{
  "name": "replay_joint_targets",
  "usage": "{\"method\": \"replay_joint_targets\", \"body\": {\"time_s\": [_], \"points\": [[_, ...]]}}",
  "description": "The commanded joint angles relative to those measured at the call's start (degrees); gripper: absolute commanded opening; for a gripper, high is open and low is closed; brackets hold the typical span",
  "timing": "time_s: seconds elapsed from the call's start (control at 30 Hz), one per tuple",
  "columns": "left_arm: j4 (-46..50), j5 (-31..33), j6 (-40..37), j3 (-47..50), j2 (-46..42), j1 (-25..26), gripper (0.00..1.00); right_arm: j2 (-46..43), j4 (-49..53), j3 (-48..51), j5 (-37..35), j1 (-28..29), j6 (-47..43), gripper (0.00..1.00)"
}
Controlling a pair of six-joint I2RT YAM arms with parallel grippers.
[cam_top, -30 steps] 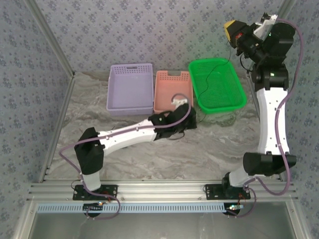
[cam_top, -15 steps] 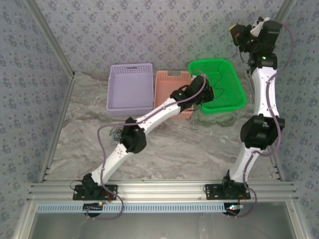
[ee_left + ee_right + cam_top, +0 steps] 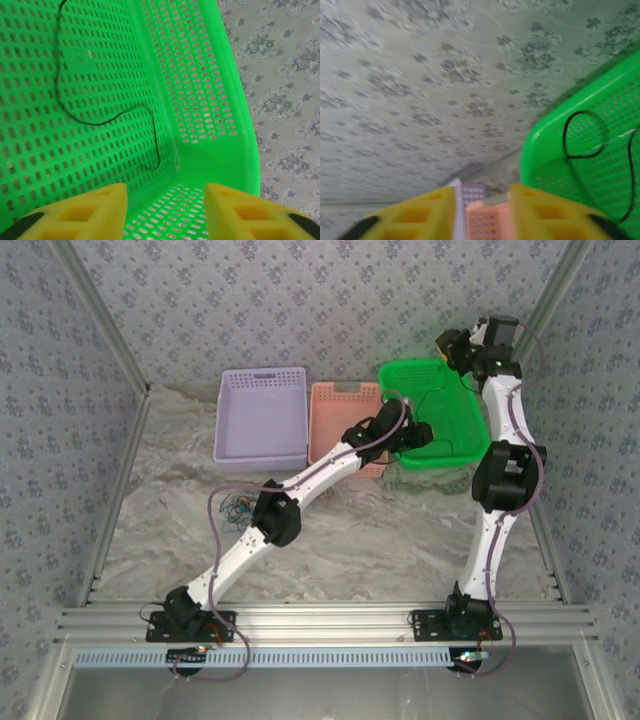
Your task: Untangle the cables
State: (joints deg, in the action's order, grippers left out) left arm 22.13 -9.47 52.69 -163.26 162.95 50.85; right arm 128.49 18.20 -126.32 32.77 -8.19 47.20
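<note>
Both sets of fingers were pinched shut a second ago; now both stand parted with nothing between them. The left gripper has reached over the green basket, and one black cable lies loose on the basket floor just ahead of its fingertips. The right gripper has dropped toward the basket's far rim, with the cable's loop off to its right. We judge one strand freed and delivered. The remaining tangle lies well behind both grippers, beside the left arm's elbow, too small to count strands. One of the cable's ends runs out of frame; the right wrist view is blurred.
</note>
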Motion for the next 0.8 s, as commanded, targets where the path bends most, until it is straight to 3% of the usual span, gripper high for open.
{"method": "replay_joint_targets", "body": {"time_s": [0.0,0.2,0.3,0.5,0.6,0.77], "points": [[2.0,-0.8,-1.8,-1.8,-5.8,1.5,0.48,-1.1,6.9,-3.8,-2.8,0.8,-5.6,0.44],[6.8,3.4,-4.0,-1.8,-12.8,3.0,0.48,-8.7,13.2,1.4,-10.9,1.1,-10.1,0.53],[12.4,8.9,-5.0,-1.8,-17.0,4.0,0.48,-15.3,15.1,6.9,-15.1,1.5,-12.6,0.54],[26.4,19.5,-6.2,2.2,-24.7,4.2,0.46,-32.9,11.9,27.6,-20.0,2.5,-13.5,0.52],[24.9,22.7,-7.7,13.9,-31.9,4.5,0.45,-42.1,10.8,36.8,-21.2,4.1,-14.1,0.51],[3.0,22.6,-4.6,56.9,-54.9,2.3,0.44,-55.5,11.8,48.6,-23.4,10.0,-16.3,0.50]]}}
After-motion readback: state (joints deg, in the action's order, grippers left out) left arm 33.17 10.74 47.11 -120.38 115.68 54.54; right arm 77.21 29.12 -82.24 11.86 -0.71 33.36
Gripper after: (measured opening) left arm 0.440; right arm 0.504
